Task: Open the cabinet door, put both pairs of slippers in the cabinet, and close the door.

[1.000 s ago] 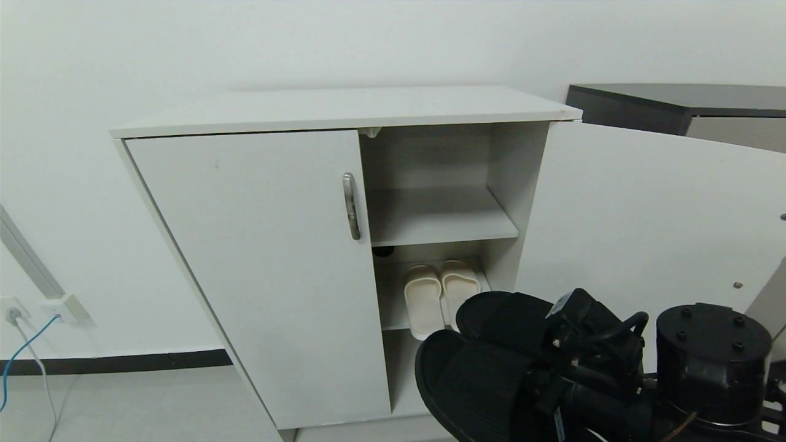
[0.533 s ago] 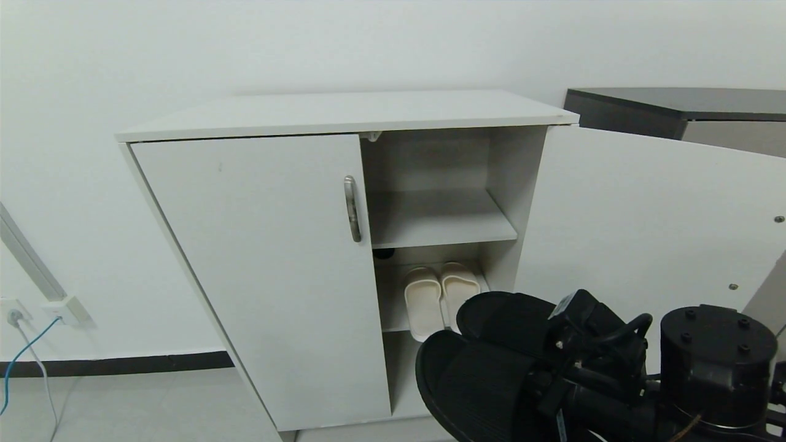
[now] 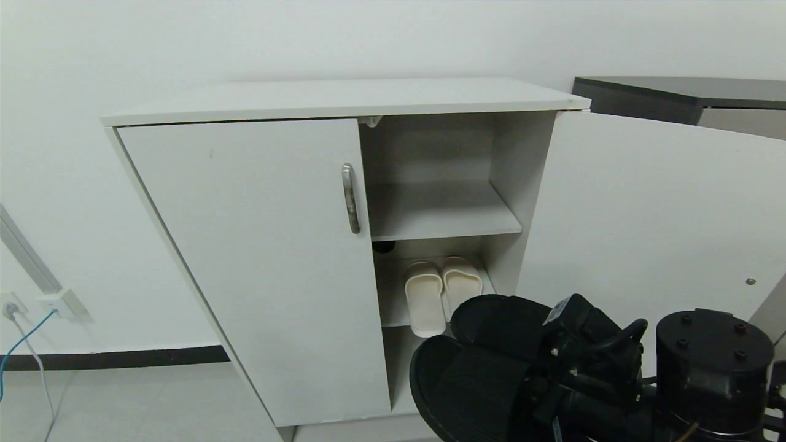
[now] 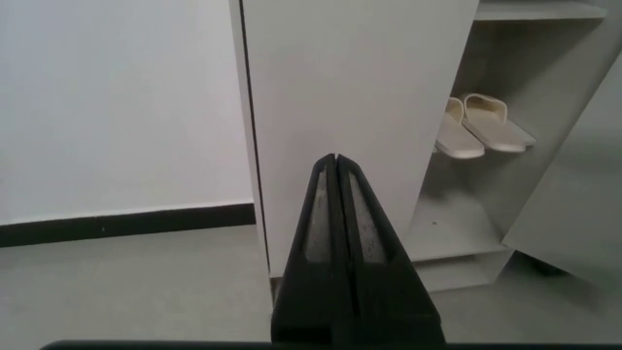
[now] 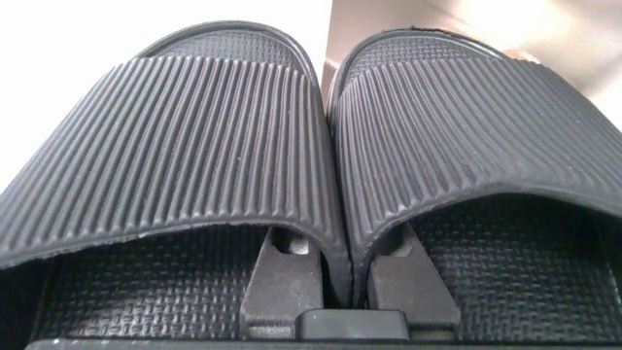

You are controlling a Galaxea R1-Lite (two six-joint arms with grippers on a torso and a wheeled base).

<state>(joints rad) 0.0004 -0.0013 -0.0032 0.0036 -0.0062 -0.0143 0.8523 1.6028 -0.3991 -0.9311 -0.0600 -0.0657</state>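
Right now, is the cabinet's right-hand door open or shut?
Open. The right door stands swung out, exposing the shelves and the white slippers inside.

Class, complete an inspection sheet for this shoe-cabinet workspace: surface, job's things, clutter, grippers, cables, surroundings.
Surface: pale floor; the white cabinet stands on it.
Job's things: left door shut, right door swung open; white slippers side by side on the second shelf down; black slippers held outside the cabinet, in front of the opening.
Clutter: small dark thing under the upper shelf, too unclear to name.
Grippers: right gripper shut on the black slippers' adjoining side walls; left gripper shut, holding nothing, facing the left door.
Cables: blue cable runs down from a wall socket left of the cabinet.
Surroundings: white wall, black skirting stripe, dark-topped unit behind the open door.
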